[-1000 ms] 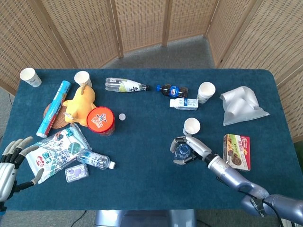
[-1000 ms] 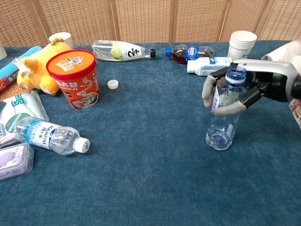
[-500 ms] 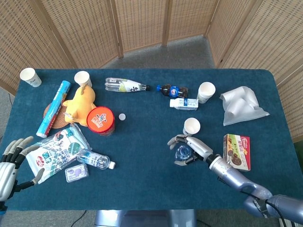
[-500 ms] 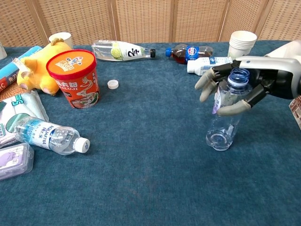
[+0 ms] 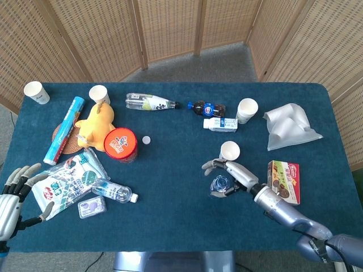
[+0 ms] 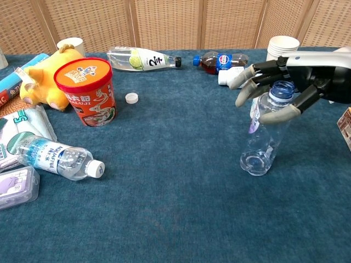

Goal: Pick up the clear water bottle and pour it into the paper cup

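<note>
Chest view: my right robot hand (image 6: 274,90) is spread wide around the neck of the uncapped bottle (image 6: 262,137), which stands upright on the worktop (image 6: 175,208), near the cup (image 5: 229,151).

The bottle (image 6: 262,137) stands on the table (image 6: 175,208), just in front of the paper cup (image 5: 229,151). The cookie box (image 5: 283,181) lies to its right.

right robot hand (image 6: 274,90): black knuckles, silver-white back, grey-beige fingertips (image 6: 242,98)
right forearm (image 5: 283,209): glossy silver-grey shell, dark band at the wrist
left robot hand (image 5: 12,195): silver-grey segments, dark gaps, beige tips
</note>
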Controlling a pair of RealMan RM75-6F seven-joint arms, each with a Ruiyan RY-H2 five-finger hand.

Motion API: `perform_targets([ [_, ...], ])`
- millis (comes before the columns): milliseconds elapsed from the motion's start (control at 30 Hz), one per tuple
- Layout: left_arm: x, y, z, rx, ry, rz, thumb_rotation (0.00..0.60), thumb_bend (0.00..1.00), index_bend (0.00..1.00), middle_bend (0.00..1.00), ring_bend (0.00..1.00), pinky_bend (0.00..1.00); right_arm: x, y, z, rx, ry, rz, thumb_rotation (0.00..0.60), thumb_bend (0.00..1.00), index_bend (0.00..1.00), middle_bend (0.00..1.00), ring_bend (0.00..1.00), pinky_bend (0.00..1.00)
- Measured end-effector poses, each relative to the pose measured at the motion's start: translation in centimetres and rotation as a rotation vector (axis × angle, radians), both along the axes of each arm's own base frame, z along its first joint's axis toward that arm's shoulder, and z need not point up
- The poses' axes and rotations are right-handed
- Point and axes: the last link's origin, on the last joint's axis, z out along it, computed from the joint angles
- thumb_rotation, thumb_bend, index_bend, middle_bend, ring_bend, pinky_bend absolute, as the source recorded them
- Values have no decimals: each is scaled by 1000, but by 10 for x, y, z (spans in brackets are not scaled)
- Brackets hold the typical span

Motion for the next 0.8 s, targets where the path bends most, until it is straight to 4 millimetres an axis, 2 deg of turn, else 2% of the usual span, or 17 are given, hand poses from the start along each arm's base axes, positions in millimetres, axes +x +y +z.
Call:
perform_targets([
  [333,0,0,0,1,-4,-6,446,385,207,115,0,0,5,0,14,-14,18,14,523,232,228,346,179,134],
  [633,0,0,0,3,-7,-9,447,386,206,115,0,0,12,0,27,-21,16,17,502,230,227,343,174,134],
  [800,1,1,0,2,-4,-14,445,385,206,115,0,0,18,-3,39,-27,-46,-17,506,240,237,344,167,134],
])
